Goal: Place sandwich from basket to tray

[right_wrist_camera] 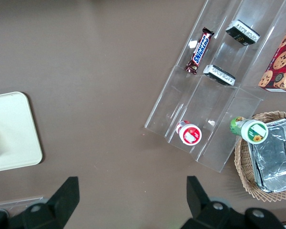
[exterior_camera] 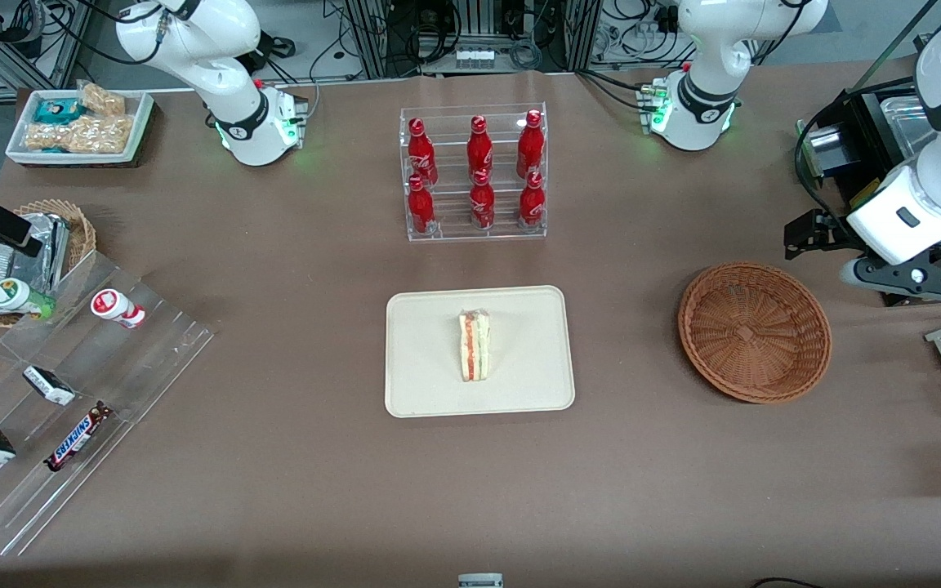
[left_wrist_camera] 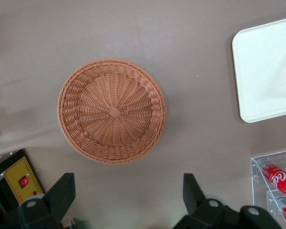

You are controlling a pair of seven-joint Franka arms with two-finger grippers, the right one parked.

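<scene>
The sandwich [exterior_camera: 474, 344] lies in clear wrap on the cream-beige tray [exterior_camera: 421, 359], its orange and green filling edge facing up. The reddish-brown wicker basket [exterior_camera: 755, 331] stands empty beside the tray, toward the working arm's end. It shows near the middle of the left wrist view [left_wrist_camera: 112, 110], where the tray's corner [left_wrist_camera: 264, 71] also shows. My left gripper [exterior_camera: 804, 237] hangs above the table just farther from the front camera than the basket. In the left wrist view the gripper [left_wrist_camera: 127, 193] is open and empty, its fingers [left_wrist_camera: 62, 191] wide apart over bare table.
A clear rack of red cola bottles [exterior_camera: 474, 171] stands farther back than the tray. A black box with a yellow label [left_wrist_camera: 19, 179] sits near my gripper. Stepped acrylic racks with snacks [exterior_camera: 70, 392], a light-tan basket of foil packets [exterior_camera: 25, 253] and a white snack bin [exterior_camera: 78, 126] lie toward the parked arm's end.
</scene>
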